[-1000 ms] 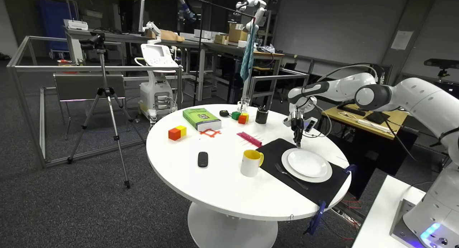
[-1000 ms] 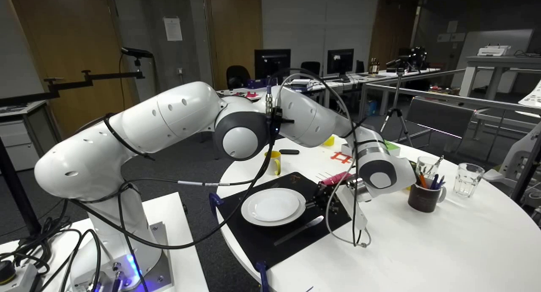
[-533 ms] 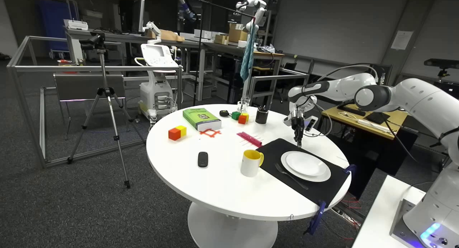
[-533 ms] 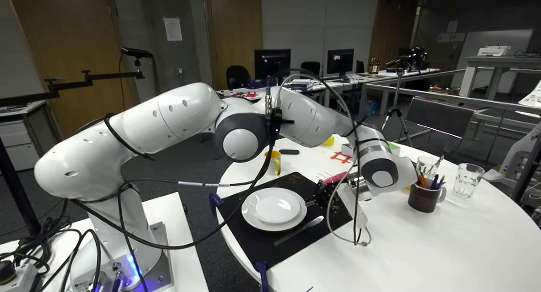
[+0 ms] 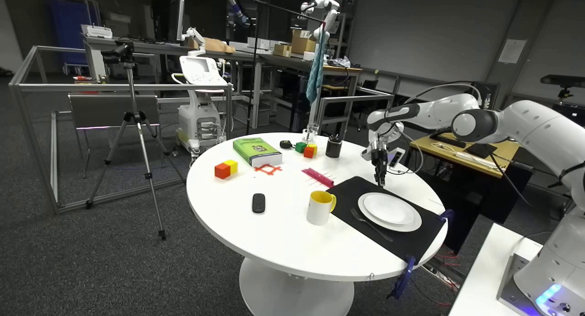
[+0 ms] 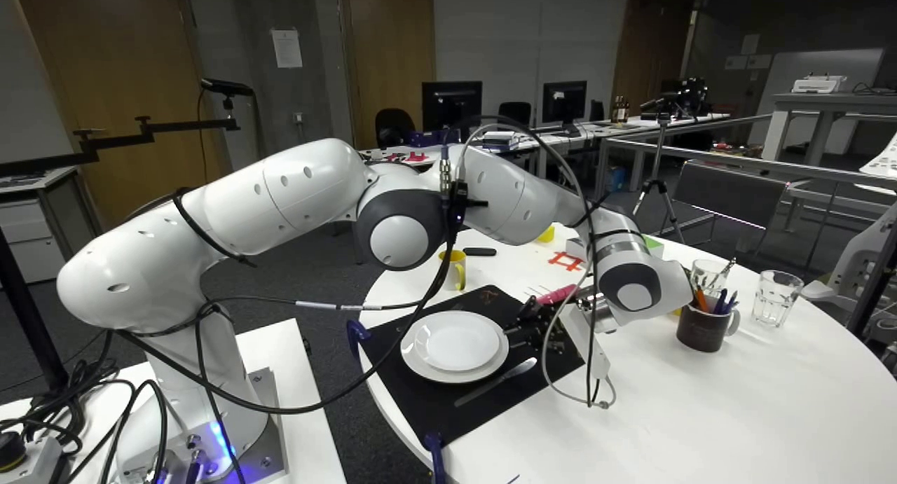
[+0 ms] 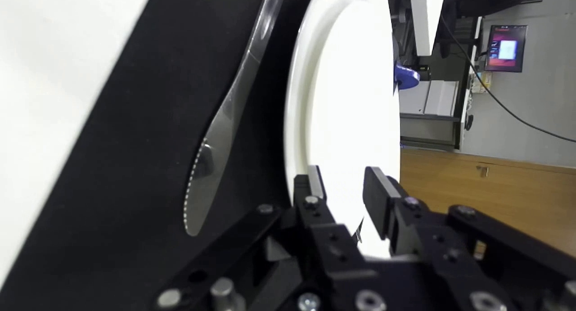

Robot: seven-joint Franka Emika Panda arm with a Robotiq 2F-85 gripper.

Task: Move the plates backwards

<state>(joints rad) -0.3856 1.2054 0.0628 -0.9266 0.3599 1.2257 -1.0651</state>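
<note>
On rect. mat (image 6: 436, 410): rnd plates (image 6: 459, 342)

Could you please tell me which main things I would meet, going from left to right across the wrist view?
White tabletop → knife → white plates → blue clamp → lit screen.

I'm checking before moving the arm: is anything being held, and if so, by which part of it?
Nothing is held: the end effector stands partly open at the edge of the white plates, not clamped on them.
</note>
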